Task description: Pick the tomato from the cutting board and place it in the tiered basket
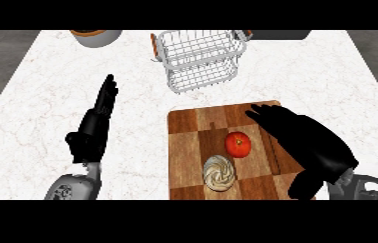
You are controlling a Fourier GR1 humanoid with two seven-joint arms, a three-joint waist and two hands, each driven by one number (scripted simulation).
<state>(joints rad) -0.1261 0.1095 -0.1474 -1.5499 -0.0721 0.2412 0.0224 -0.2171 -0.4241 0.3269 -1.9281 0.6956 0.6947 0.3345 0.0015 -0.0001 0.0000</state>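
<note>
Head view: tomato [238, 144] sits on the cutting board [188, 124], just left of the right hand [310, 142], which hangs open holding nothing. Left hand [94, 124] rests open, further off. Tiered basket [199, 59] lies beyond the board.

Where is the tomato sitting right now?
In the head view the tomato lies on the cutting board, right of centre, just above a pale swirled bun and just left of the open right robot hand, not yet held.
</note>
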